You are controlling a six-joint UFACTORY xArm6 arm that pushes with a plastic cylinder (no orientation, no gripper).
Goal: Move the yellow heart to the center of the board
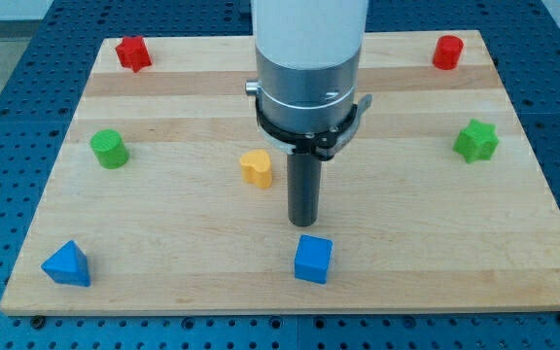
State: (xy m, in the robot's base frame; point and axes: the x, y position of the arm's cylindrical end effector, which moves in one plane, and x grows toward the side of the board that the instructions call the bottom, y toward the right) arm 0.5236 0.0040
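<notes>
Starting at the view's left, a blue plastic triangular block [66, 264] sits near the wooden worktop's [163, 282] bottom corner, a green plastic cylinder [109, 149] above it, a red plastic star-like block [132, 52] at the top. The yellow plastic heart [256, 167] lies just left of centre; which way it points I cannot tell. My tip [304, 224] stands just right of and slightly below it, apart, touching nothing; there are no jaws to open. The rod hangs upright from the white-and-grey arm [309, 58]. Below the tip sits a blue plastic cube [313, 259]. Rightward: a red plastic cylinder [447, 52], a green plastic star-shaped block [476, 141].
</notes>
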